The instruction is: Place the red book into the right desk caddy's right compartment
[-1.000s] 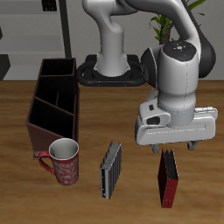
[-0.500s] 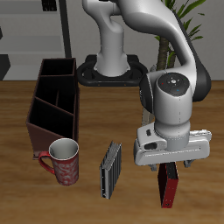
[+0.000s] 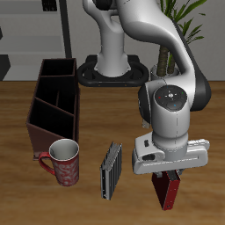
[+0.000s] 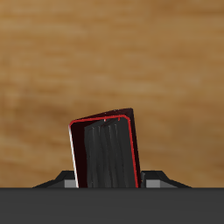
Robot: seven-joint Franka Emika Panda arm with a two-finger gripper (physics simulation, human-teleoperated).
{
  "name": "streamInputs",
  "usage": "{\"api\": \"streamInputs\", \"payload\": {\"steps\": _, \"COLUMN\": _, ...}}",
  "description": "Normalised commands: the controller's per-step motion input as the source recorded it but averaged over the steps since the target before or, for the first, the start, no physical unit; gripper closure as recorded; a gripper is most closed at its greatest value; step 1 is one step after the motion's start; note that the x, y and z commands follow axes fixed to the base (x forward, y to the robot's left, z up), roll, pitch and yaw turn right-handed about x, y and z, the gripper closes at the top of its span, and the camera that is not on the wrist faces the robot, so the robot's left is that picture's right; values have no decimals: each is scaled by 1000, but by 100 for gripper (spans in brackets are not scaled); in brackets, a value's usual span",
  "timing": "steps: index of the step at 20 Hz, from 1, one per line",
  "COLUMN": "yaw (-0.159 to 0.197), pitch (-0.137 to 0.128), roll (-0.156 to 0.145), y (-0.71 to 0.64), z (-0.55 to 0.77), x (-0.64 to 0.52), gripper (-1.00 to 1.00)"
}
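Well off to the pincer's side, farther back, stands the boxy dark maroon right desk caddy [image 3: 53, 104], a speckled red mug [image 3: 64, 162] before it. Nearer, a striped book [image 3: 112, 170]. Directly beneath the pincer [image 3: 167, 177], the thin red book [image 3: 166, 188] stands upright between its fingers; whether they clamp it cannot be told.

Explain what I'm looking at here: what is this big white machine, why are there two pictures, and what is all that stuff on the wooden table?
It is a simulated white jointed robot arm bolted at the back of a wooden table. One picture looks down from the front; the other comes from a camera on the arm's tool, its two-fingered grasping part. That tool has come down over a thin upright red-covered book, which shows in the lower middle of the close-up; whether the fingers already squeeze it, I cannot tell. Also on the table: a long dark maroon-brown wooden desk caddy with open cells, a red patterned mug before it, and a black-and-grey striped book.
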Motion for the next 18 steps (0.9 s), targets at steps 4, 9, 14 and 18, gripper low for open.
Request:
{"api": "streamInputs", "payload": {"steps": 4, "yaw": -24, "pitch": -26, "roll": -10, "y": -179, "z": 286, "x": -54, "gripper": 100}}
{"api": "streamInputs", "payload": {"steps": 9, "yaw": -29, "pitch": -63, "roll": 3, "y": -151, "z": 617, "x": -283, "gripper": 100}}
{"api": "streamInputs", "payload": {"steps": 14, "yaw": -1, "pitch": -84, "roll": 33, "y": -60, "z": 576, "x": -430, "gripper": 100}}
{"api": "streamInputs", "payload": {"steps": 18, "yaw": -17, "pitch": -71, "roll": 13, "y": -227, "z": 623, "x": -552, "gripper": 100}}
